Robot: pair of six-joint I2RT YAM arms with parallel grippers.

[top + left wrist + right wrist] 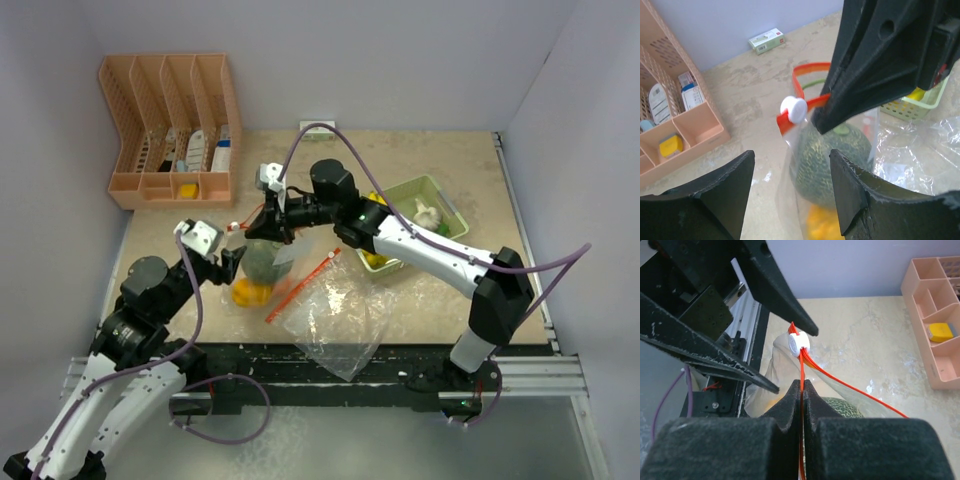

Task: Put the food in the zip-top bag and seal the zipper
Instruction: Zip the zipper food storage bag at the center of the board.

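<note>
Hovering with left pincer [790, 172] spread wide, gripping nothing, beside the white slider [793, 109]. Pinching the red zipper strip [810, 66] of the zip-top bag [335, 320] in the closed right pincer [803, 385], with green and yellow food [832, 155] inside. Showing a white bulb [428, 212] in the tray [410, 185], rightmost.

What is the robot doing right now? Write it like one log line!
right gripper: shut on red zipper strip | left gripper: open near white slider | bag: green food inside, zipper part open
</note>
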